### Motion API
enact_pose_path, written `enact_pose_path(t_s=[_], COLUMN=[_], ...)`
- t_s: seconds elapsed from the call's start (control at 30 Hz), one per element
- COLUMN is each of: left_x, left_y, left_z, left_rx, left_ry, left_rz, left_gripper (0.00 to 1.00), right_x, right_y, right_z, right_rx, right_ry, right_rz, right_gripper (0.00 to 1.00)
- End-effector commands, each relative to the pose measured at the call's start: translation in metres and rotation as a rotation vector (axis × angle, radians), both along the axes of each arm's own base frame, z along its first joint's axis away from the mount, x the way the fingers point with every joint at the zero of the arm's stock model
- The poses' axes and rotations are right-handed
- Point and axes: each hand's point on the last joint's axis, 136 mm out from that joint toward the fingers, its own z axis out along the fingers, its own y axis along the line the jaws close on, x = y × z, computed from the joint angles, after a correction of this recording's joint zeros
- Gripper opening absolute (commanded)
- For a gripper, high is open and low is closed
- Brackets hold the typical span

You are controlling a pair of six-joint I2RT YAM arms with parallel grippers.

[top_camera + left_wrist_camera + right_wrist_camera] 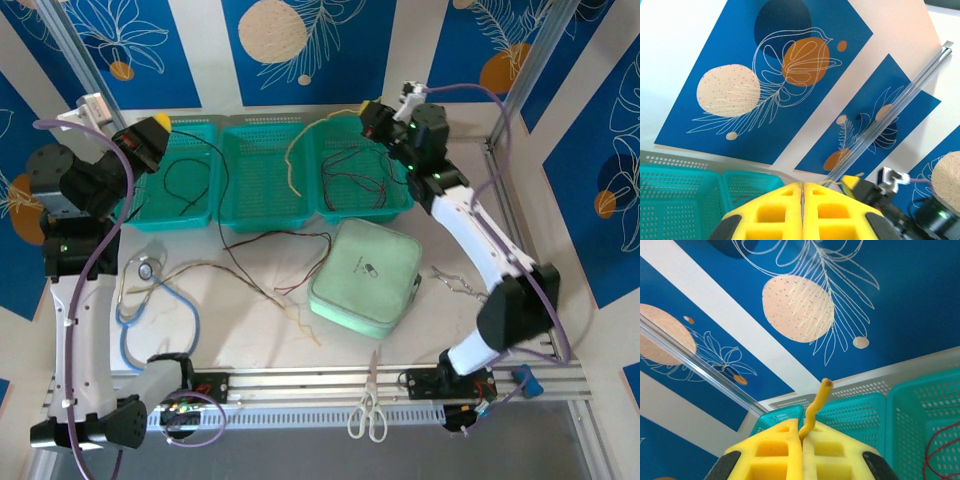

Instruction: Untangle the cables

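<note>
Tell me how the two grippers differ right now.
The right gripper pinches the tan cable, whose end sticks up between its jaws; the left gripper shows a thin black cable between its jaws in its wrist view. From above, the left hangs over a far corner of the left basket, the right by the far rim of the right basket. Both are shut, both yellow.

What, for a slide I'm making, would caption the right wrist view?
Right tool shut on a tan-yellow cable, its end poking up, teal baskets behind.
</note>
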Motion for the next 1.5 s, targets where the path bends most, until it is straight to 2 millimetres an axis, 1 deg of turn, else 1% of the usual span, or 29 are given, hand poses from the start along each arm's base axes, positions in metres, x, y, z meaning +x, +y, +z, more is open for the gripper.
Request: enact_pose_path(t_s=[0.0, 0.13, 0.17, 0.2, 0.23, 0.3, 0.33, 0.47, 0.57, 0.73, 0.8, 0.83, 0.87, 0.93, 0.97, 1.0, 1.07, 1.2, 1.27, 1.47], left_x=[-0.014, -0.016, -0.016, -0.016, -0.016, -0.017, -0.017, -0.019, -0.019, -0.019, -0.02, -0.021, -0.022, -0.024, -0.025, -0.025, -0.027, -0.028, -0.028, -0.03], left_y=[0.004, 0.001, 0.002, 0.002, 0.002, 0.001, 0.001, 0.0, 0.0, 0.001, 0.002, 0.002, 0.003, 0.004, 0.005, 0.006, 0.008, 0.014, 0.017, 0.027], left_z=[0.017, 0.015, 0.014, 0.013, 0.013, 0.013, 0.013, 0.013, 0.012, 0.015, 0.02, 0.023, 0.027, 0.036, 0.041, 0.044, 0.055, 0.076, 0.086, 0.121], left_rx=[0.025, -0.01, -0.014, -0.015, -0.017, -0.017, -0.017, -0.016, -0.02, -0.031, -0.035, -0.037, -0.04, -0.04, -0.04, -0.04, -0.04, -0.033, -0.022, -0.021], left_ry=[-0.052, -0.048, -0.046, -0.045, -0.044, -0.045, -0.045, -0.043, -0.041, -0.057, -0.074, -0.084, -0.096, -0.121, -0.134, -0.144, -0.173, -0.232, -0.259, -0.353], left_rz=[0.029, 0.004, 0.007, 0.006, 0.007, 0.003, 0.002, -0.001, -0.006, 0.001, 0.005, 0.007, 0.011, 0.022, 0.027, 0.033, 0.047, 0.085, 0.11, 0.179], left_gripper=[0.0, 0.0, 0.0, 0.0, 0.0, 0.0, 0.0, 0.0, 0.0, 0.0, 0.0, 0.0, 0.0, 0.0, 0.0, 0.0, 0.0, 0.0, 0.0, 0.0], right_x=[0.029, 0.069, 0.078, 0.084, 0.091, 0.1, 0.103, 0.11, 0.108, 0.1, 0.097, 0.096, 0.095, 0.094, 0.093, 0.092, 0.091, 0.084, 0.079, 0.057], right_y=[0.027, 0.073, 0.084, 0.095, 0.108, 0.13, 0.141, 0.172, 0.185, 0.194, 0.195, 0.195, 0.194, 0.192, 0.191, 0.19, 0.187, 0.18, 0.175, 0.158], right_z=[-0.003, -0.043, -0.058, -0.065, -0.08, -0.102, -0.116, -0.154, -0.183, -0.228, -0.237, -0.239, -0.237, -0.231, -0.224, -0.218, -0.201, -0.169, -0.151, -0.11], right_rx=[-0.017, -0.056, -0.069, -0.076, -0.091, -0.116, -0.132, -0.22, -0.289, -0.316, -0.323, -0.322, -0.322, -0.321, -0.316, -0.313, -0.307, -0.32, -0.309, -0.278], right_ry=[-0.024, 0.049, 0.078, 0.095, 0.126, 0.17, 0.2, 0.243, 0.293, 0.393, 0.418, 0.426, 0.429, 0.431, 0.425, 0.419, 0.392, 0.346, 0.33, 0.29], right_rz=[0.008, 0.057, 0.069, 0.085, 0.107, 0.144, 0.16, 0.194, 0.209, 0.254, 0.271, 0.279, 0.282, 0.282, 0.282, 0.285, 0.287, 0.283, 0.291, 0.306], right_gripper=[0.0, 0.0, 0.0, 0.0, 0.0, 0.0, 0.0, 0.0, 0.0, 0.0, 0.1, 0.2, 0.33, 0.46, 0.51, 0.52, 0.54, 0.55, 0.56, 0.56])
